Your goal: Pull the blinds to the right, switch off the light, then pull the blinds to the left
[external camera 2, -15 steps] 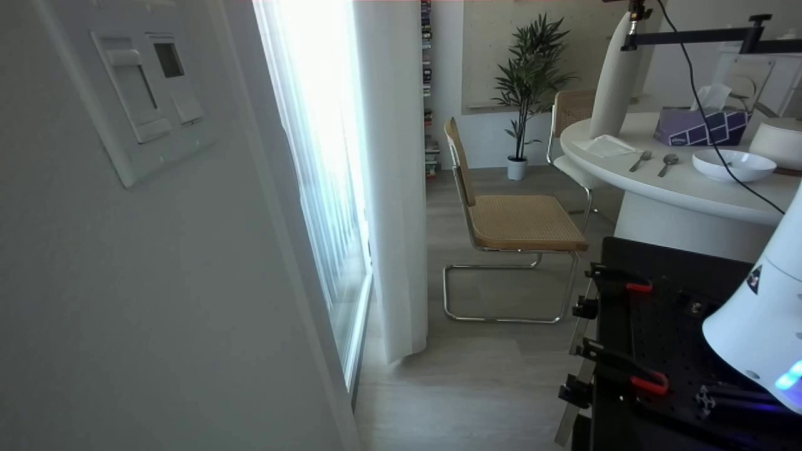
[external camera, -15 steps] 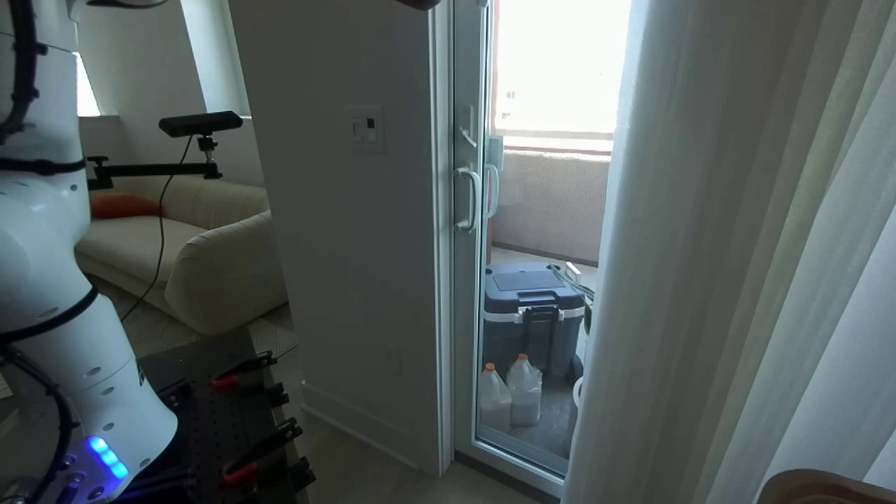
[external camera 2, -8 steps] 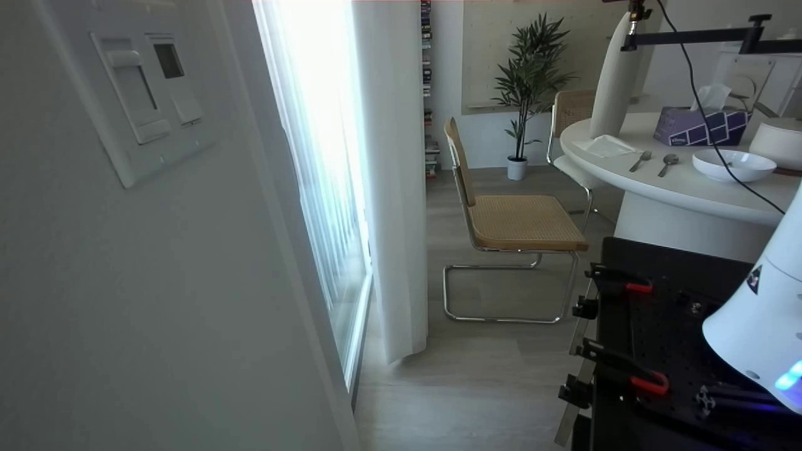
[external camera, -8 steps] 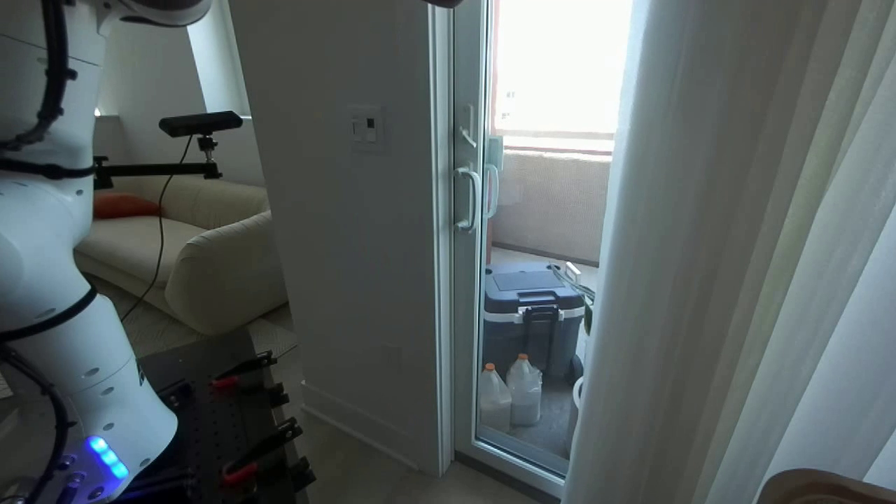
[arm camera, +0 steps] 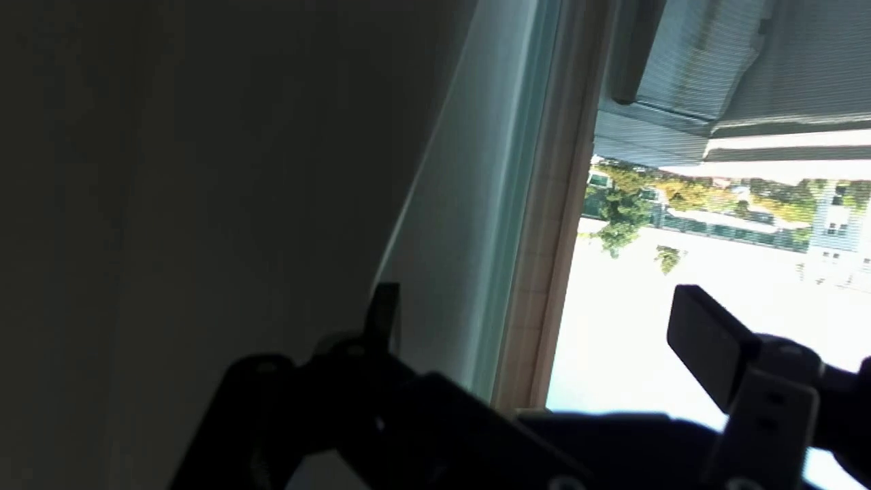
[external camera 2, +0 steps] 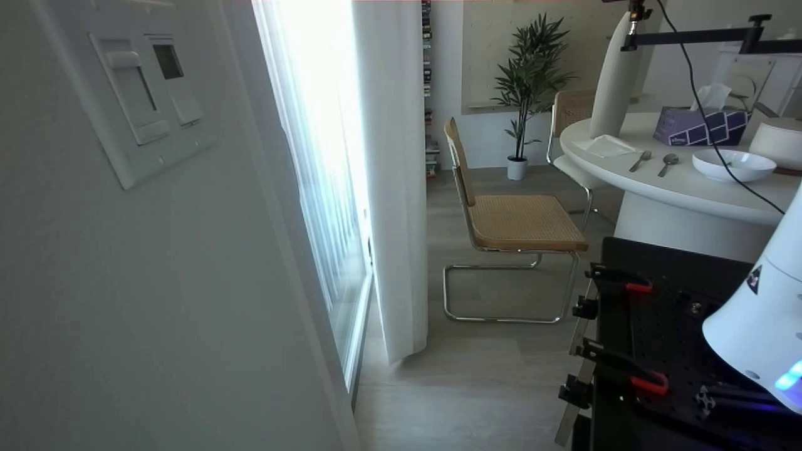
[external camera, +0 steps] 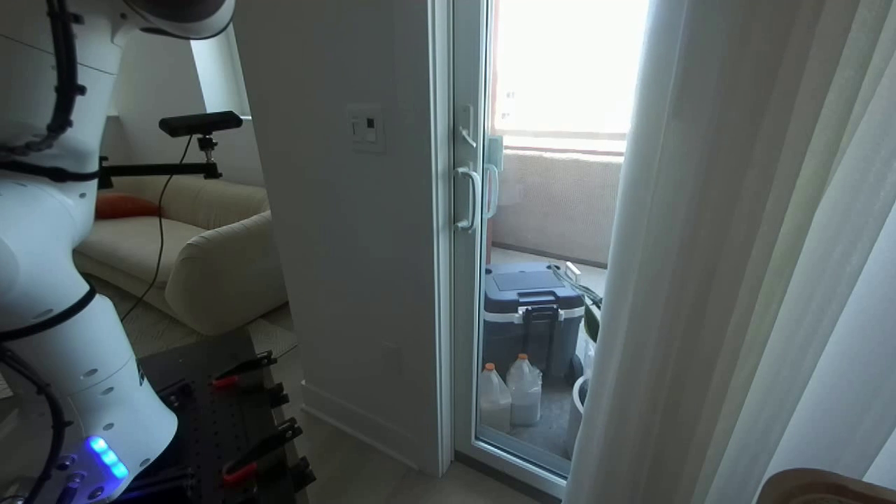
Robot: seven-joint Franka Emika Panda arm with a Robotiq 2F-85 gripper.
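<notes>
black two-fingered pincer [arm camera: 537, 289], fingers apart | tall white pleated fabric curtain [external camera: 735, 245] partly covers white-framed glass door [external camera: 467, 294]; contact unclear | likely rightward pull: sweep slowly, level, one finger pressing curtain's edge, pleats gathering

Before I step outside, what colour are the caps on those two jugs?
Orange; the caps show best in an exterior view.

In an exterior view, the long white fabric curtain [external camera: 735, 245] at right shows grey vertical bands; the rectangular off-white switch plate [external camera: 365, 129], upper centre, has one black patch.
</notes>
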